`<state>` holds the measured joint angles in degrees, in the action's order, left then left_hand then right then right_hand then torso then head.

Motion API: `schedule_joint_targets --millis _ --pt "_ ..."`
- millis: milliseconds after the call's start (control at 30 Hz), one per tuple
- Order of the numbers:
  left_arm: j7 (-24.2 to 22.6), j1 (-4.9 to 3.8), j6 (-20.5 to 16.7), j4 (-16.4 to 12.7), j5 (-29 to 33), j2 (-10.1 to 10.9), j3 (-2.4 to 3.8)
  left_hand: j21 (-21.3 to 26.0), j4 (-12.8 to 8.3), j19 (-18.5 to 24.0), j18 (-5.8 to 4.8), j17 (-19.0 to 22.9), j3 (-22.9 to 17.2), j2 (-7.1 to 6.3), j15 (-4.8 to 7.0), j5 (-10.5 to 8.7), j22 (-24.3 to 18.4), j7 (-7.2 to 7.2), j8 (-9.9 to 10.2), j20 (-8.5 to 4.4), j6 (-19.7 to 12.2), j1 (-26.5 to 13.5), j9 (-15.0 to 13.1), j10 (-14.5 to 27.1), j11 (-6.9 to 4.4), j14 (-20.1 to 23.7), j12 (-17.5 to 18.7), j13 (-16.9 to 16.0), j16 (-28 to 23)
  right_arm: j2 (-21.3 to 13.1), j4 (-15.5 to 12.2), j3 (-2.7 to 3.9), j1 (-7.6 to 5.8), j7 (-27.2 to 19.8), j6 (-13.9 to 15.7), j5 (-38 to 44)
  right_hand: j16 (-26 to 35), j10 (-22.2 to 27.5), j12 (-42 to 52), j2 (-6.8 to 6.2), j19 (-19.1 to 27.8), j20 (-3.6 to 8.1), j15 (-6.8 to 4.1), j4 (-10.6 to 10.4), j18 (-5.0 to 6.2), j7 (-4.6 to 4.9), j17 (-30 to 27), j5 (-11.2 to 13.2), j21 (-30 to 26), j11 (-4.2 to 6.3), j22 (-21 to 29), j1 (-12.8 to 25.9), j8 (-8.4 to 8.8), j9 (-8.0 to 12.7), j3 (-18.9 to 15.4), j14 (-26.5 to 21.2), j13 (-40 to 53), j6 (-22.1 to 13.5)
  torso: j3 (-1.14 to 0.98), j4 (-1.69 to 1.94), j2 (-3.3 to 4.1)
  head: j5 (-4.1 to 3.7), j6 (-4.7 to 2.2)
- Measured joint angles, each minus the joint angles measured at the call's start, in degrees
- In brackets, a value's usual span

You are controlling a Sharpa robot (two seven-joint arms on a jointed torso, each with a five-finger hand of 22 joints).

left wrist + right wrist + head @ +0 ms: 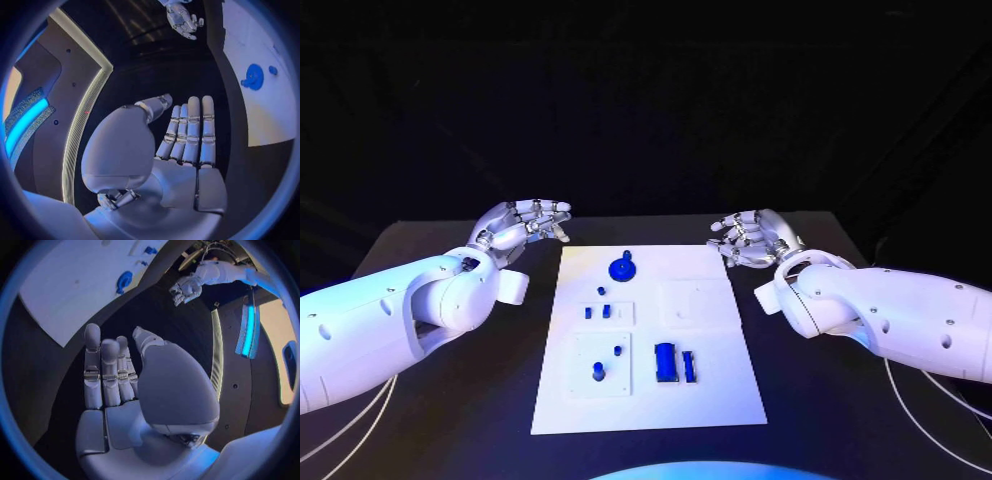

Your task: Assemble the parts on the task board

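Observation:
The white task board (pixel 718 400) lies in the middle of the black table. A round blue part (pixel 623 266) sits near its far edge. Smaller blue pegs (pixel 597 312) stand at mid-board, and a blue block (pixel 666 361) with a thin blue piece (pixel 688 364) lies nearer me. My left hand (pixel 524 222) hovers off the board's far left corner, holding nothing. My right hand (pixel 751 238) hovers off the far right corner, also empty. In the left wrist view the left hand (pixel 181 145) has straight, parted fingers, with the board (pixel 262 115) and round part (pixel 253 77) beyond. The right hand (pixel 119 375) looks alike.
Black table (pixel 459 400) surrounds the board on both sides. A raised white square (pixel 687 303) sits on the board's right half. Each wrist view shows the opposite hand across the table: the right hand (pixel 183 19) and the left hand (pixel 184 289).

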<state>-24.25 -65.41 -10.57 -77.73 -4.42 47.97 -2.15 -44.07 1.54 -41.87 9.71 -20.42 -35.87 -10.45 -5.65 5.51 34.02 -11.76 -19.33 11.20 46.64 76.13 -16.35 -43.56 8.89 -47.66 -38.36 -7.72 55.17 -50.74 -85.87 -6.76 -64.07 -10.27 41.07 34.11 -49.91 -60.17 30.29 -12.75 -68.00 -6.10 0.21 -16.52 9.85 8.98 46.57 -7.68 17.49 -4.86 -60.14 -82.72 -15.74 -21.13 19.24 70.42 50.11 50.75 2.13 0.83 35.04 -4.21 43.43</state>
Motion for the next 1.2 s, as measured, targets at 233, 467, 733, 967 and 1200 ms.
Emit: schedule_joint_targets --millis 233,467,733,967,1200 --pt "-2.5 0.1 -5.1 6.8 4.6 -4.9 0.04 28.2 3.3 5.0 -0.01 11.4 3.5 -0.51 -4.9 0.0 -19.0 0.7 1.3 5.55 -3.7 -0.7 3.3 -0.3 3.02 8.2 14.9 4.1 -25.9 7.3 12.4 0.37 -0.46 -4.5 -3.8 -13.3 22.0 3.8 -16.2 -0.55 6.7 -3.9 3.68 0.6 -0.04 1.62 -12.1 -0.5 -13.3 -2.26 16.9 -0.6 0.37 1.7 3.5 -9.2 -23.2 -2.4 0.13 -0.19 -1.02 0.58 -3.55" --pt "-3.1 0.1 -7.2 9.8 6.4 -7.4 0.04 37.4 2.6 14.2 -3.4 16.2 14.5 3.08 -2.54 -1.59 -27.0 3.67 7.8 0.85 -15.7 -6.1 8.1 10.6 -0.14 19.5 26.7 5.2 -40.7 10.3 17.9 0.63 -0.62 -6.7 -6.6 -18.1 38.1 19.1 -23.7 3.48 19.8 -2.6 3.94 5.4 -2.05 -0.98 -26.9 1.6 -14.9 -1.35 39.3 6.3 6.11 8.3 -3.1 -15.2 -40.0 -16.0 0.09 -0.18 -1.4 1.07 -5.38" --pt "-2.9 1.25 -9.4 5.3 6.3 -6.4 0.43 42.3 -0.4 34.5 -7.63 19.3 30.2 8.46 3.49 -4.4 -32.2 9.58 16.2 -8.0 -38.3 -34.7 14.1 34.7 -6.56 40.1 35.3 7.0 -51.3 9.1 12.4 2.31 0.58 -7.2 -5.3 -19.6 46.8 49.2 -28.6 10.28 54.8 3.77 0.92 13.6 -7.24 -6.84 -41.3 6.1 -16.7 3.22 54.6 28.7 13.13 17.7 -14.9 -53.9 -47.4 -41.4 -0.77 -0.4 -2.35 2.59 -7.09" --pt "-3.2 3.25 -16.9 -3.8 6.1 -4.7 1.37 43.5 -1.3 39.5 -8.53 20.1 34.0 9.85 5.05 -4.85 -33.4 11.13 18.2 -10.27 -44.1 -63.1 15.7 40.8 -8.18 45.2 37.2 7.5 -54.0 7.3 2.1 5.2 2.62 -11.0 -2.5 -24.9 48.9 56.8 -29.6 12.02 64.0 5.37 0.1 15.7 -8.18 -8.33 -45.0 6.9 -17.0 4.39 58.5 64.9 14.78 20.1 -17.8 -65.4 -49.3 -47.9 -1.82 -0.75 -3.52 4.06 -8.83" --pt "-3.7 4.75 -25.1 -10.1 5.6 -3.6 1.9 43.7 -1.5 40.9 -8.52 20.2 34.9 10.24 5.42 -5.12 -33.8 11.59 18.9 -10.99 -45.5 -71.6 16.1 42.5 -8.76 46.6 37.7 7.6 -54.5 6.3 -3.1 6.55 3.71 -14.9 0.3 -30.0 49.3 58.7 -29.9 12.52 66.4 5.76 -0.15 16.3 -9.06 -8.85 -46.0 7.2 -17.2 4.73 59.6 76.6 15.32 20.8 -18.6 -68.6 -49.8 -49.5 -2.07 -0.82 -3.78 4.2 -9.04"
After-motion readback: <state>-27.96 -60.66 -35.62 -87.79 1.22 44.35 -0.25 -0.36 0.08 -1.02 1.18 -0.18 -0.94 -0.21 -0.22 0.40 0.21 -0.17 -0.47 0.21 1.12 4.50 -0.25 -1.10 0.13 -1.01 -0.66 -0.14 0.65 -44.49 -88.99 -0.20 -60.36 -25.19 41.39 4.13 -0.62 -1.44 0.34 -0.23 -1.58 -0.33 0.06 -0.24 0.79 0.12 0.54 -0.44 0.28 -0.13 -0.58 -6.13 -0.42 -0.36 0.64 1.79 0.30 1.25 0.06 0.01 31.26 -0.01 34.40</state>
